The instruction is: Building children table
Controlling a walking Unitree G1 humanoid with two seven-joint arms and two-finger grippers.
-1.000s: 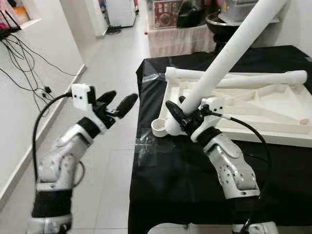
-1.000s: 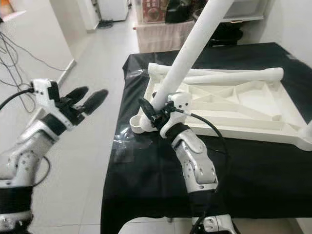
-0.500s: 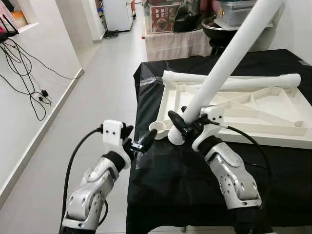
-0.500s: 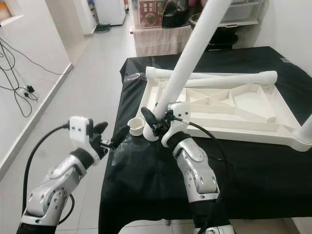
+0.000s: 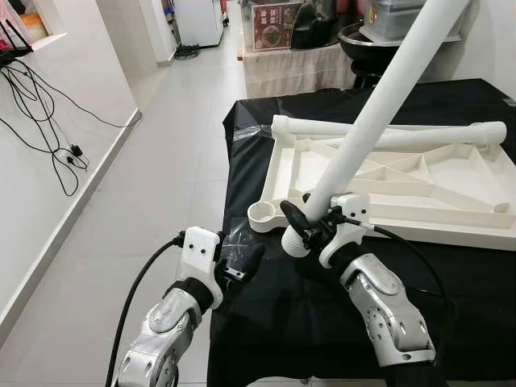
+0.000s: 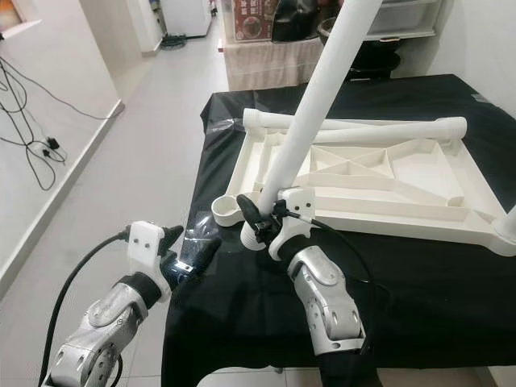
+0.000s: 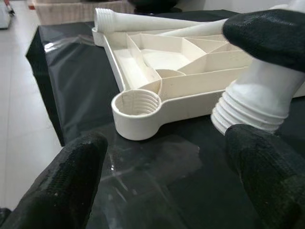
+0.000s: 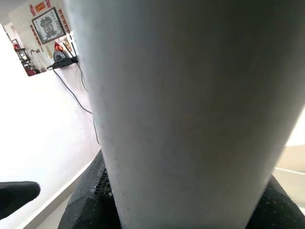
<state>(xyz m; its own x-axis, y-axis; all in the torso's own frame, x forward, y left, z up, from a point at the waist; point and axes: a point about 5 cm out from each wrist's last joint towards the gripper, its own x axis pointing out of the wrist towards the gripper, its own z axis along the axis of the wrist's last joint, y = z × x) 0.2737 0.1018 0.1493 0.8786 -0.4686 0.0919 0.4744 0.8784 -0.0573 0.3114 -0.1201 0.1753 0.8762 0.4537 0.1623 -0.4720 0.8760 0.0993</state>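
Lying upside down on a table draped in black cloth, the white plastic tabletop shows its ribbed underside, with a round threaded socket at the corner nearest us. Another white leg lies along the tabletop's far edge.

We hold a long white table leg in our right gripper. Its two black fingers are closed around the leg just above the ribbed, threaded end. The leg tilts steeply, rising up and away to our right. Its threaded end hangs just beside the corner socket, towards our right, and is not seated in it; we cannot tell whether it touches the cloth. In the right wrist view the leg's smooth white shaft sits between the dark finger pads.

Our left gripper is at the left edge of the table, low and near the socket corner. Its fingers are spread wide apart and hold nothing. In the left wrist view they frame the socket and the leg's threaded end.

A patch of clear tape or plastic film lies shiny on the cloth beside the socket.

Beyond the table, pale floor tiles run down a corridor. Black cables hang on the white wall to our left.
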